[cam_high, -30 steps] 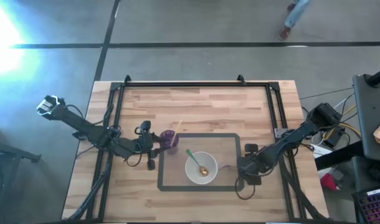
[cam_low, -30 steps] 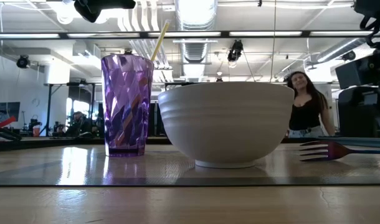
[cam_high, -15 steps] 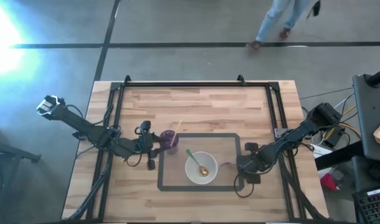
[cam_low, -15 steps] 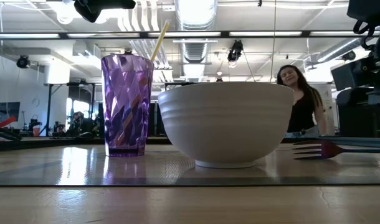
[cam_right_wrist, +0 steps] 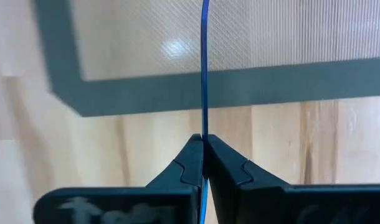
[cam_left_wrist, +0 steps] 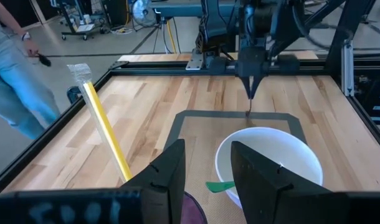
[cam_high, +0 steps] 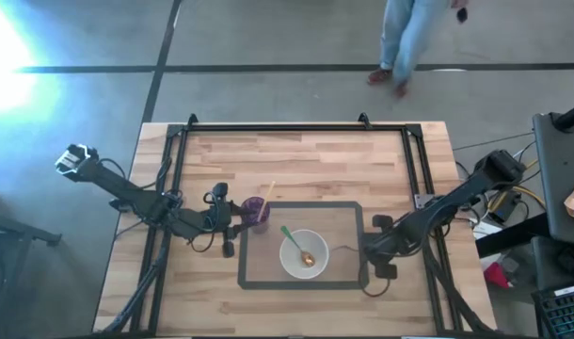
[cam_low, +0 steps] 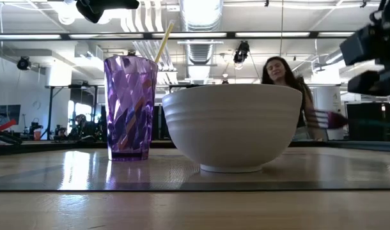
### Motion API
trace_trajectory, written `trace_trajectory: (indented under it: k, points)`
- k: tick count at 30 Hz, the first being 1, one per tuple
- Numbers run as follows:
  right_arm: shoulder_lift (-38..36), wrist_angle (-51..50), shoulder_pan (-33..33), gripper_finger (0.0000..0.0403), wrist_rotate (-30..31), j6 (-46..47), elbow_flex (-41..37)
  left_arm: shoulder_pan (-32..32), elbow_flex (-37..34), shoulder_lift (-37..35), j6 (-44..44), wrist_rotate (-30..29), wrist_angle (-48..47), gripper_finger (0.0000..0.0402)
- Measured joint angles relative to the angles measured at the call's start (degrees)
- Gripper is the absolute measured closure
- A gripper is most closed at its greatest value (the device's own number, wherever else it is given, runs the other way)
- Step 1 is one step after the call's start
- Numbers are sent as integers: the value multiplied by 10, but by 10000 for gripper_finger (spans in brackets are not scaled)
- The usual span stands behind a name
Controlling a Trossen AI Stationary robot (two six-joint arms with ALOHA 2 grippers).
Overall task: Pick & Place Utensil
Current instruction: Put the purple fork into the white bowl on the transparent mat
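I see a pale wooden surface (cam_high: 306, 160) with a dark-bordered mat (cam_high: 348, 209) at its near middle. On the mat sits the white bowl (cam_high: 304, 254), holding a green-handled spoon (cam_high: 297, 245). Just right of the bowl, my right gripper (cam_high: 367, 252) is clenched on the fork (cam_right_wrist: 204, 68), which it holds lifted off the surface; in the low view the fork's tines (cam_low: 323, 118) hang in the air right of the bowl, pointing towards it. At the mat's far left corner stands the purple cup (cam_low: 130, 107) with a yellow straw (cam_low: 163, 41) leaning out of it. My left gripper (cam_high: 232, 219) waits just left of the cup, fingers (cam_left_wrist: 262, 174) spread apart and holding nothing. Beyond the surface's far edge a person (cam_high: 405, 42) in jeans crosses the concrete floor.
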Motion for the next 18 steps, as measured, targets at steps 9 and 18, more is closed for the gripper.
trace_trajectory:
  k: [9,18]
  points:
    - [-61,-105,0,392,-2,40,45,0,0,0,-7,0,0,280]
    - [-86,-216,0,392,52,60,95,0,0,0,-8,0,0,280]
